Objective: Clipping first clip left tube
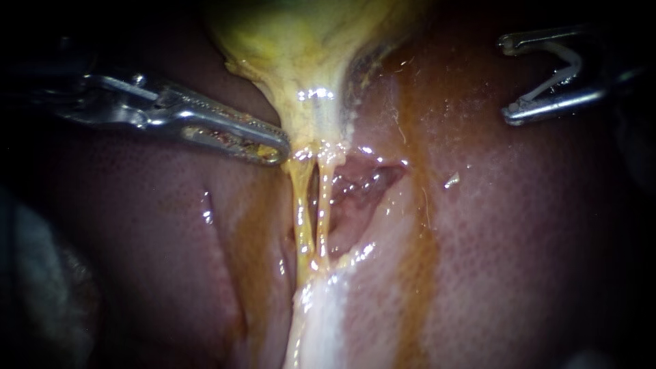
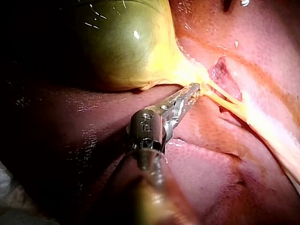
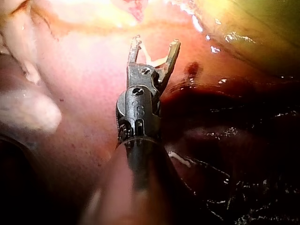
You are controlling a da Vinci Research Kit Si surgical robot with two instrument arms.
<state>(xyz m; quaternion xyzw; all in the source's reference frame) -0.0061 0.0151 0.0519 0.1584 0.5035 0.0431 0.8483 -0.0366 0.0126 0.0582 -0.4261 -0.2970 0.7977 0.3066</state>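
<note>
Approach step; clip not yet on tube. Left instrument (image 1: 279,152): jaws clamped on neck of gallbladder (image 1: 307,48), seemingly holding it taut. Left tube (image 1: 301,212) just beyond those jaw tips, bare, close beside second tube (image 1: 324,198). Right instrument (image 1: 507,80): jaws spread wide, clip (image 1: 557,82) seated between them, well apart from tube. Next: carry clip across, straddle left tube alone, then squeeze.

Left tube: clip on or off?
Off. The left tube is bare; the clip sits between the right instrument's jaws, well apart from it.
</note>
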